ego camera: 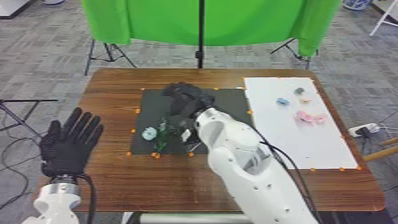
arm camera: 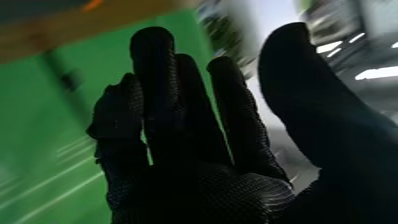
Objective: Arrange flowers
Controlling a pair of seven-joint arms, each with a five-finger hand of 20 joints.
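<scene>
The pale blue flower [ego camera: 149,133] lies on the black mat [ego camera: 149,110], close to the mat's left edge, with a green stem [ego camera: 162,139] and leaves just beside it. Between it and the right arm, a small whitish piece [ego camera: 187,134] lies among dark shapes too unclear to name.

The right hand [ego camera: 188,97] is over the far part of the mat, beyond the pale blue flower. In the right wrist view its fingers [arm camera: 160,85] are extended, the thumb [arm camera: 293,80] standing well apart from them; it is open. The white right arm [ego camera: 240,155] crosses the table's near edge and runs past the mat's right side, covering part of the white sheet's left border.

On the white sheet [ego camera: 284,145], toward its far half, sit a blue flower [ego camera: 282,101], a grey-blue one [ego camera: 298,91] and a peach one [ego camera: 305,100] near each other, with pink flowers [ego camera: 305,117] nearer the robot. The sheet runs close to the table's right edge. Small orange marks [ego camera: 155,155] dot the borders of mat and sheet.

A strip of brown wood separates the mat from the left hand [ego camera: 67,150], which is over the table's left edge, open, fingers straight and slightly spread. Wood also runs between the mat and the near edge of the table [ego camera: 160,185]. Past the far edge hangs a green cloth [ego camera: 151,22].
</scene>
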